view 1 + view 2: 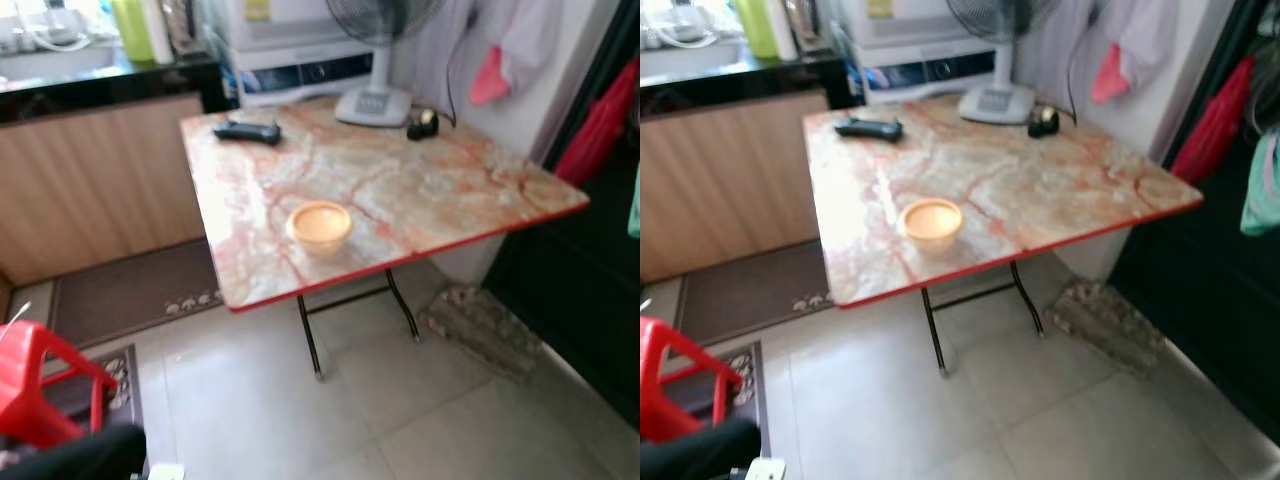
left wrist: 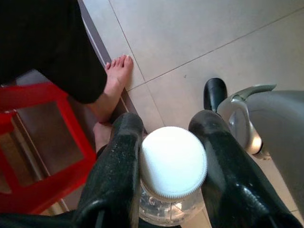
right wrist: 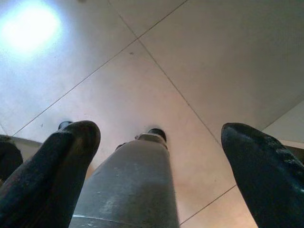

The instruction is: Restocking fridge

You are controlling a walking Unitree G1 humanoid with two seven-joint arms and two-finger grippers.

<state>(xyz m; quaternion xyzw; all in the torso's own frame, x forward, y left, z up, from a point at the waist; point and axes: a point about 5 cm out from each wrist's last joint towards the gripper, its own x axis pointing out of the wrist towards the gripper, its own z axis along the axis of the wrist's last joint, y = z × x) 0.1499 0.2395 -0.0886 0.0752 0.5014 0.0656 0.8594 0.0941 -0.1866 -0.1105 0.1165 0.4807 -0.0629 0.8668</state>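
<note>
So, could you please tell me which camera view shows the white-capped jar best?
The left wrist view: the white-capped jar fills the frame's lower middle, gripped by the left pincer, its clear body showing below the cap. Neither eye view nor the right wrist view shows it at all; the right pincer hangs open over floor tiles.

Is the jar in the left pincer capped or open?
Capped: a white ribbed lid sits on the clear jar between the left pincer's fingers.
</note>
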